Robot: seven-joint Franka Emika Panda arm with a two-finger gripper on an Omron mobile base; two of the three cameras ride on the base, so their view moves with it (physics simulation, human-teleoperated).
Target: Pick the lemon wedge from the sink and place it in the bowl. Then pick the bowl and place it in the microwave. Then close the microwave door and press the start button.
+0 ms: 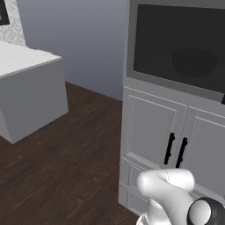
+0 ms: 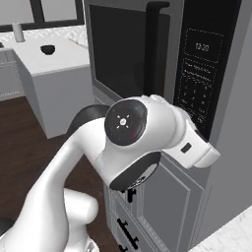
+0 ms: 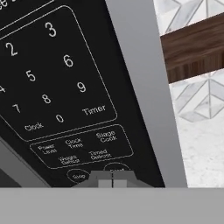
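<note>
— Grey cabinets (image 1: pixel 154 127) below, and what stands above them?
— The microwave (image 2: pixel 162 64), its door (image 1: pixel 176 44) closed; a dim round shape behind the glass may be the bowl (image 1: pixel 194 61).
— And the gripper (image 3: pixel 112 178)?
— Clenched, holding nothing, its tips just at the lowest keypad (image 3: pixel 57 87) buttons.

You had base views flanking the microwave door (image 1: pixel 176 44) | hand view sat close above gripper (image 3: pixel 112 178), facing keypad (image 3: pixel 57 87)
</note>
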